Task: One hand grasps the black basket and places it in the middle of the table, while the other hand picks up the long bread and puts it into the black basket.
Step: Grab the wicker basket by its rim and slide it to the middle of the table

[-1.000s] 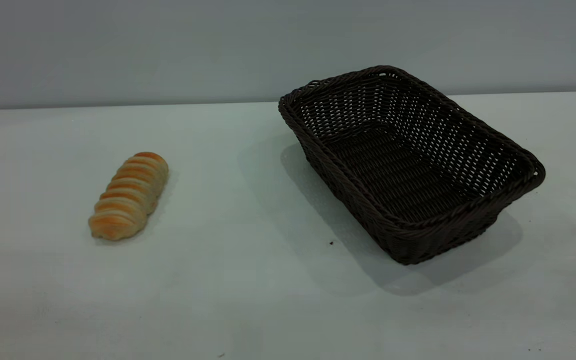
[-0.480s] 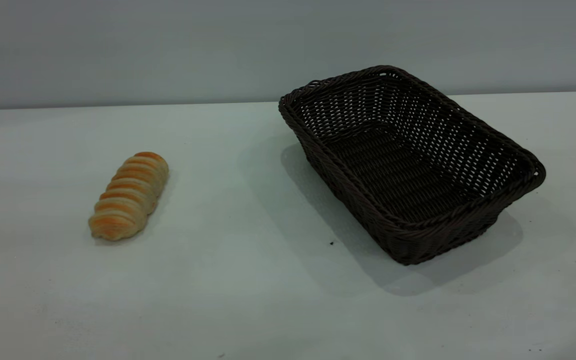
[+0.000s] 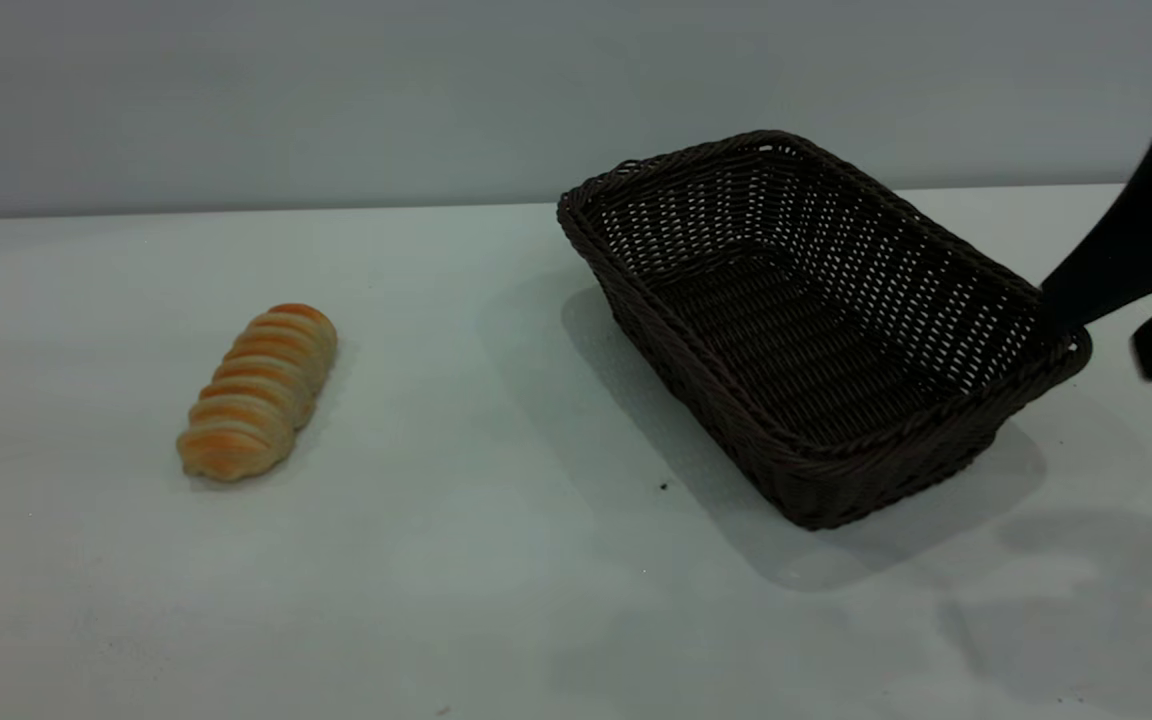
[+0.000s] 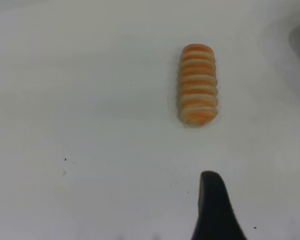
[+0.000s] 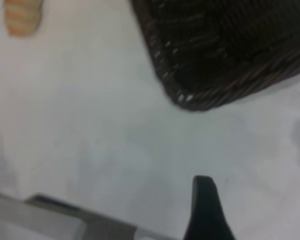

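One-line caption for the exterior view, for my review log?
Right hand nears the empty black basket; long bread lies apart on the table.

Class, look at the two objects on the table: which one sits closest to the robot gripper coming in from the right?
The black basket: the right gripper is at its right corner, while the long bread lies far left.

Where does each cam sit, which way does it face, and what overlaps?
Exterior: off the rig, facing the table; right tool enters beside the black basket.
Left wrist: above the long bread, looking down; one finger shows.
Right wrist: above the basket's corner; one finger shows.
Shared: all three show the bread.
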Robot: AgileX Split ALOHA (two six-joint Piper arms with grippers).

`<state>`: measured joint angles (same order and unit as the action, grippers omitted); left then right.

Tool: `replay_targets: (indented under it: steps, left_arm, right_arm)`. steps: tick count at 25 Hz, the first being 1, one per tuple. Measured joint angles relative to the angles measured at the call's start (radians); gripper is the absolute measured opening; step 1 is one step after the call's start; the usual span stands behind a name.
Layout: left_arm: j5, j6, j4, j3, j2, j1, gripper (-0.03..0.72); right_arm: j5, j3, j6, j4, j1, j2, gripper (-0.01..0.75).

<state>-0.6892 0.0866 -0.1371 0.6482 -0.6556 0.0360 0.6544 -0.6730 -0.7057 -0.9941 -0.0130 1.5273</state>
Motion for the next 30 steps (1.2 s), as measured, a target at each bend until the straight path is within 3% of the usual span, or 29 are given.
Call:
replay_targets:
  steps: [5,13,21,30]
  left_arm:
    - [0.001,0.0,0.001,0.0,0.0,0.0,0.487]
    - [0.001,0.0,0.001,0.0,-0.002,0.0,0.487]
    - [0.0,0.0,0.001,0.0,-0.002,0.0,0.487]
    - [0.0,0.0,0.001,0.0,-0.003,0.0,0.487]
  right_arm:
    - [-0.093,-0.053,-0.014,-0.049,0.003,0.152,0.537]
    - [-0.126,-0.166,0.116,-0.057,0.003,0.337,0.536]
    - [-0.241,-0.175,0.176,-0.085,0.003,0.407,0.536]
    - [-0.24,-0.266,0.182,-0.146,0.003,0.516,0.536]
